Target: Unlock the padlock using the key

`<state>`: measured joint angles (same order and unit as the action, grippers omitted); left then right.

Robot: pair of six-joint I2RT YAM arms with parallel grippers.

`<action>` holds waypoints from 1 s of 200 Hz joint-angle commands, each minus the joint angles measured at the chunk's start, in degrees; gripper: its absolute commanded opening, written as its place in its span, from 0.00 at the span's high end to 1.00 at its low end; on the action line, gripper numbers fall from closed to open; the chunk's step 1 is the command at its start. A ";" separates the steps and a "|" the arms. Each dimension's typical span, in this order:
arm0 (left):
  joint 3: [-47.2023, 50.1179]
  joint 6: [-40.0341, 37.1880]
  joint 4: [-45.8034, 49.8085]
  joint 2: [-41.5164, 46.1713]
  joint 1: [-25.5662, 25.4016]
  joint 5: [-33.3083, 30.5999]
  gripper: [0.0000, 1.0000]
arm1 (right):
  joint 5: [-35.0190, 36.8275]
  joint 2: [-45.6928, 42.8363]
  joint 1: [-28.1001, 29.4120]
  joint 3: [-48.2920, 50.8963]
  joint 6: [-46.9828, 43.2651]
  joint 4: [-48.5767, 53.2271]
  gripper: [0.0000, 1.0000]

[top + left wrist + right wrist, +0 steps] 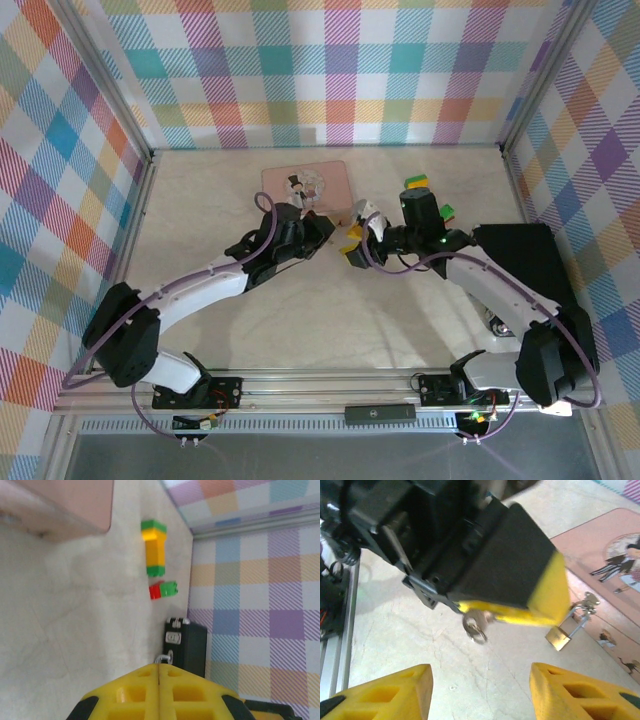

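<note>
left gripper (159, 674) seemingly pinches key (476, 625) near padlock (558, 637).

The padlock (558, 637) is shiny brass-coloured metal, the key (471, 621) dull silvery metal; the table (485, 680) looks matt, smooth, faintly veined.

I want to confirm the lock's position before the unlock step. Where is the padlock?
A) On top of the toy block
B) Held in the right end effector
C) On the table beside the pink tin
C: the padlock lies on the table at the edge of the pink tin, apart from the open right end effector.
</note>
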<state>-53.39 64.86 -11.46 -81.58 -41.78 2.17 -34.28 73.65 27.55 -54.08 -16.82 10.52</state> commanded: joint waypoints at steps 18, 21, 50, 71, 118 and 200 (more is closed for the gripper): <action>5.42 -14.12 -14.91 2.88 -0.27 -8.24 1.00 | 9.62 -4.12 0.05 3.33 38.88 -7.15 0.47; 5.88 -14.39 -16.29 2.64 -0.30 -8.24 1.00 | 8.92 -4.27 0.05 4.23 41.59 -8.66 0.47; 8.97 -16.82 -31.47 -0.83 -0.46 -5.71 1.00 | 2.57 -5.12 0.40 12.07 59.96 -26.96 0.47; 10.25 -17.53 -39.42 -3.03 -1.08 -4.82 1.00 | 2.87 -4.83 1.71 13.26 64.48 -31.19 0.49; 11.89 -16.74 -43.17 -3.38 -2.46 -5.54 1.00 | 3.73 -1.30 3.65 15.81 66.69 -41.68 0.64; 14.40 -12.38 -45.03 -2.06 -3.83 -6.24 1.00 | 3.27 3.70 3.39 15.01 65.65 -48.00 0.74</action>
<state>-40.27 51.11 -52.75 -85.45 -44.56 -3.68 -30.59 76.73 31.20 -38.61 48.90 -33.65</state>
